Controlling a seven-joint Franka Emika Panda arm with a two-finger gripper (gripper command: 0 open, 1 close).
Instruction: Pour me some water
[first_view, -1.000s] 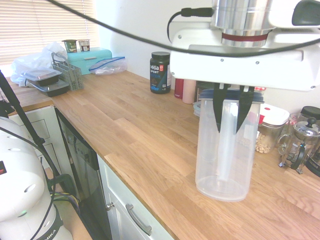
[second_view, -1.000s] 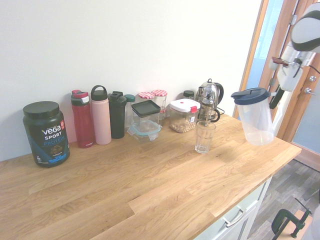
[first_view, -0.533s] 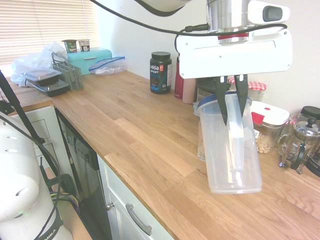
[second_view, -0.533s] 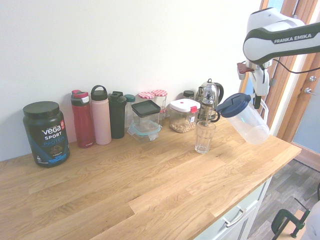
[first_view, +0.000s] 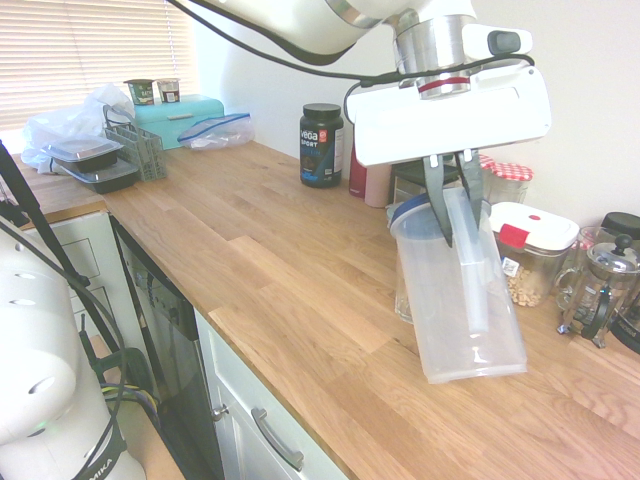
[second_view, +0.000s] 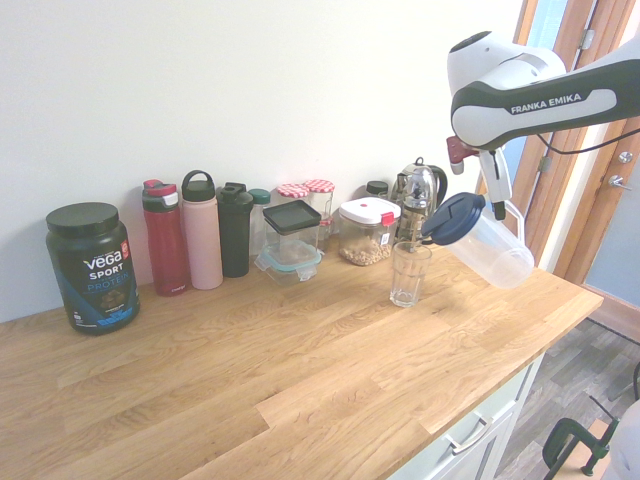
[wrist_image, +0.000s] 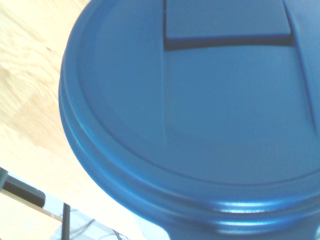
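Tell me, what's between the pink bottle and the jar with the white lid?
In the second exterior view, between the pink bottle and the white-lidded jar: a black bottle, then a black-lidded glass box.

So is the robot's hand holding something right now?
Gripper: shut on the handle of the clear plastic pitcher with the blue lid, tipped toward the drinking glass.

Tilted blue-lidded jug (second_view: 482, 241) over glass (second_view: 409, 273)
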